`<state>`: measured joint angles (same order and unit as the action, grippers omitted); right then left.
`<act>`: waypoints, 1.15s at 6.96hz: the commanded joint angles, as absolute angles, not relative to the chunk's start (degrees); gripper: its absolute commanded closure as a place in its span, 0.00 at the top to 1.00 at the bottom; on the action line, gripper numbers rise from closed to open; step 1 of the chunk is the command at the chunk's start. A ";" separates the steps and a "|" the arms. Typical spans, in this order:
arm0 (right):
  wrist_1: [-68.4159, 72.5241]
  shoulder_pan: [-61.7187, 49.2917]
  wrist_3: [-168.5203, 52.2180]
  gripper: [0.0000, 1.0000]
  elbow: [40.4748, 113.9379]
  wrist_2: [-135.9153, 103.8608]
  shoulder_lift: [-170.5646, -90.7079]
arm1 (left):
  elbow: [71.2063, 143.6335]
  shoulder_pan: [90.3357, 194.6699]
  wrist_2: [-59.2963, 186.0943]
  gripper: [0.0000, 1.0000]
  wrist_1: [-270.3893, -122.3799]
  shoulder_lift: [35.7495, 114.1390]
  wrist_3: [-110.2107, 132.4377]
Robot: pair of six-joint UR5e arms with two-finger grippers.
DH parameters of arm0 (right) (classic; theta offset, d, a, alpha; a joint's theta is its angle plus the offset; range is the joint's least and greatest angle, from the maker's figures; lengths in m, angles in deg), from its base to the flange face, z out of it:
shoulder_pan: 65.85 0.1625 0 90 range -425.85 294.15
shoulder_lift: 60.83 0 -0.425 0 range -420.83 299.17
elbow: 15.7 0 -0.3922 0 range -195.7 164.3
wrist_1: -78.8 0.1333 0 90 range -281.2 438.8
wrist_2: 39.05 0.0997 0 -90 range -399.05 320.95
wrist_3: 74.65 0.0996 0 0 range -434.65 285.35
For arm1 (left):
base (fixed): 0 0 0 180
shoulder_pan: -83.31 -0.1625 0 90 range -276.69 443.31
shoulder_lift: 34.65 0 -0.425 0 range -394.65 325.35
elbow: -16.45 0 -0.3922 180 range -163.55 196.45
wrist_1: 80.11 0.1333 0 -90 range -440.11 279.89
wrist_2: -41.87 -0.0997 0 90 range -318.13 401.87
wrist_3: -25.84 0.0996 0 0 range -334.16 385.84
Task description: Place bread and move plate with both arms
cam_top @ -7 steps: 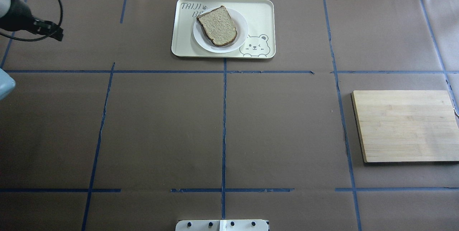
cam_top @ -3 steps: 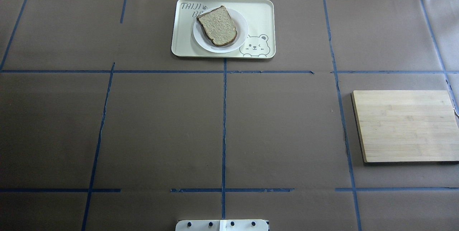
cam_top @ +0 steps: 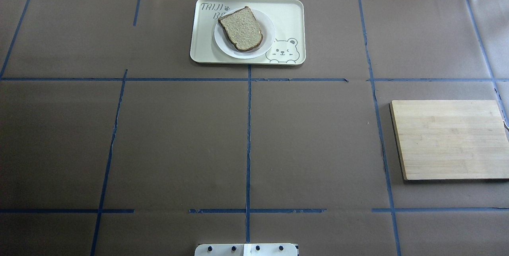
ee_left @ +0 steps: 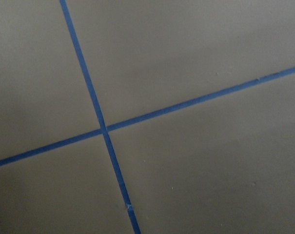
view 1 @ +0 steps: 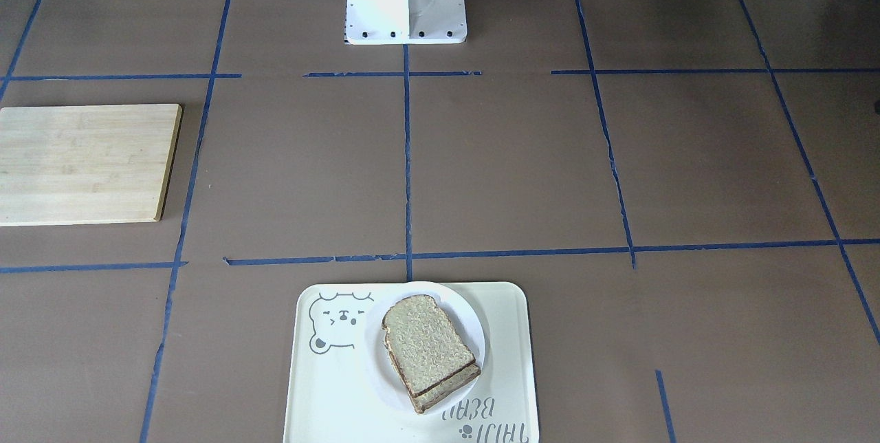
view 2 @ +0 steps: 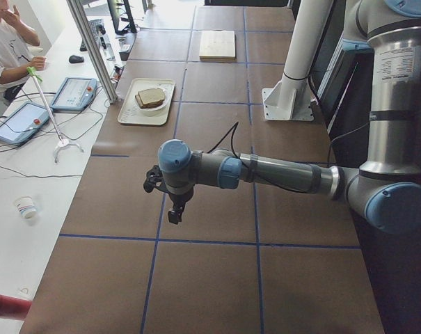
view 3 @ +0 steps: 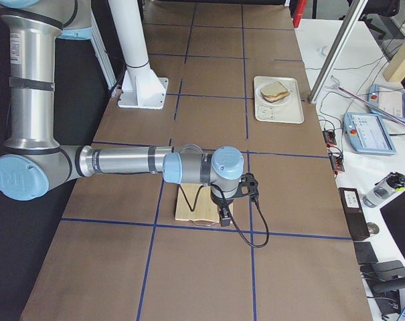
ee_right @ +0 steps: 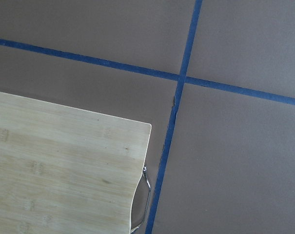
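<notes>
Resting on the plate (view 1: 473,333) at the operators' side of the table (view 1: 522,168), the bread (view 1: 425,340) is showing in the front-facing view as a soft, light slice. A second slice seems to be peeking out beneath it, and the plate is sitting inside the bear tray (view 1: 323,388). From overhead, the slice is covering most of the plate, leaving bare rim on the robot's right. That rim is looking like the best pinch point on a stiff, glossy, probably slippery plate, while the crumb is calling for a gentle grip at the crust. In the left side view the left end effector (view 2: 175,211) is hanging over bare table, well apart from the tray, and it is spread wide open. In the right side view the right end effector (view 3: 224,215) is hovering by the cutting board (view 3: 192,211), its jaws equally wide open. Both wrist views are showing only tape lines (ee_left: 103,129) and the board's corner.
</notes>
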<state>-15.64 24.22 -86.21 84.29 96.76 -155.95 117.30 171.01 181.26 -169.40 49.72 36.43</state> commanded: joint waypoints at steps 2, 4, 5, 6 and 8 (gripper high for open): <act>-16.30 24.51 -87.39 1.00 85.46 96.13 -156.45 | 118.31 173.74 180.14 1.00 -169.58 45.15 37.71; -16.21 24.51 -87.40 1.00 85.64 95.78 -157.50 | 118.32 174.18 177.84 1.00 -170.10 44.29 37.97; -16.38 24.51 -87.40 1.00 85.46 95.34 -157.60 | 118.40 174.19 172.35 1.00 -169.76 44.80 37.62; -16.38 24.51 -87.40 1.00 85.46 95.16 -157.51 | 118.40 174.19 172.04 1.00 -169.58 44.28 37.71; -16.38 24.42 -86.96 1.00 85.37 95.33 -157.24 | 118.40 174.10 171.86 1.00 -169.58 44.36 38.06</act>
